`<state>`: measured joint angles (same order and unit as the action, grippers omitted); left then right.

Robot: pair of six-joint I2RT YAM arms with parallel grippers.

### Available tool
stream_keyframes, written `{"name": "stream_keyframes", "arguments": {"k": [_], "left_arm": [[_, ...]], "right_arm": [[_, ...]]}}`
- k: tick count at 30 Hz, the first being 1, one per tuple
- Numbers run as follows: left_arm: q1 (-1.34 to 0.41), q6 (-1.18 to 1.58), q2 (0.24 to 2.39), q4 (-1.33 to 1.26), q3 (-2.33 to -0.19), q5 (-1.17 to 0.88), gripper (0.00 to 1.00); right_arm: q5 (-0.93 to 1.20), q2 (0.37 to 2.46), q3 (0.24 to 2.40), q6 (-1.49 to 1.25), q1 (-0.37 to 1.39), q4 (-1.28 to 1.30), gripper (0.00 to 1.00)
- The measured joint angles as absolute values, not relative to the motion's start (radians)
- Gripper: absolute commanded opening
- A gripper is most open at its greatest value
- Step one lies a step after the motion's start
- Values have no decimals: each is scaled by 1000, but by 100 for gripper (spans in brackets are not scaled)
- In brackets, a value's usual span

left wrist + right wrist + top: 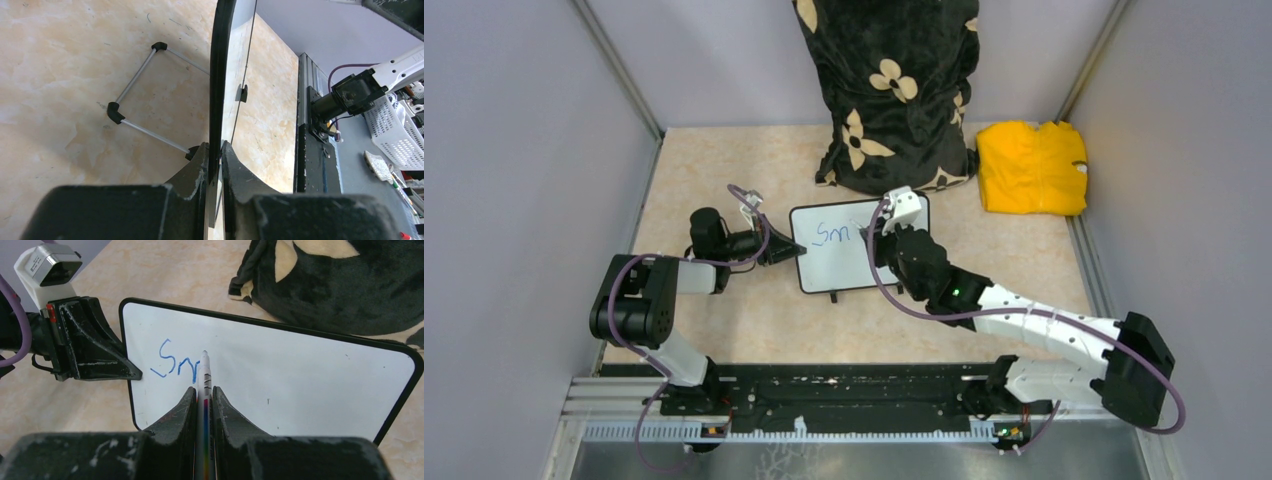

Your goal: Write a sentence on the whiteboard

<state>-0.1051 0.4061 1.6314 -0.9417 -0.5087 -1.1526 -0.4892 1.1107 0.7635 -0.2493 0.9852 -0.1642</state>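
Note:
The whiteboard point(839, 268) stands tilted on the table, with its dark frame and a black foot point(833, 297) showing. Blue writing reading "Sm" point(832, 234) is at its upper left, also clear in the right wrist view point(172, 362). My left gripper point(789, 250) is shut on the board's left edge point(220, 75), fingers either side of the frame point(215, 150). My right gripper point(879, 235) is shut on a white marker point(205, 372) with a rainbow stripe. The marker's tip hovers just off the board point(300, 375) near the upper right of the "m". The right gripper's jaws point(204, 389) are tight round the barrel.
A black pillow with cream flowers point(889, 90) stands just behind the board. A yellow cloth point(1032, 165) lies at the back right. A wire stand point(135, 85) props the board's back. Grey walls close in on three sides, and the arms' rail point(824, 395) runs along the front.

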Motion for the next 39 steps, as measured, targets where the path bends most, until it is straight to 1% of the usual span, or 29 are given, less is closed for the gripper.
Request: {"name": "stream_keyframes", "arguments": {"k": [12, 39], "left_arm": [[-105, 398, 1628, -927, -512, -1153, 0], [-105, 391, 1625, -918, -513, -1153, 0]], "right_arm": [[-461, 1161, 764, -258, 985, -171, 0], [-522, 1211, 764, -274, 985, -142, 0]]}}
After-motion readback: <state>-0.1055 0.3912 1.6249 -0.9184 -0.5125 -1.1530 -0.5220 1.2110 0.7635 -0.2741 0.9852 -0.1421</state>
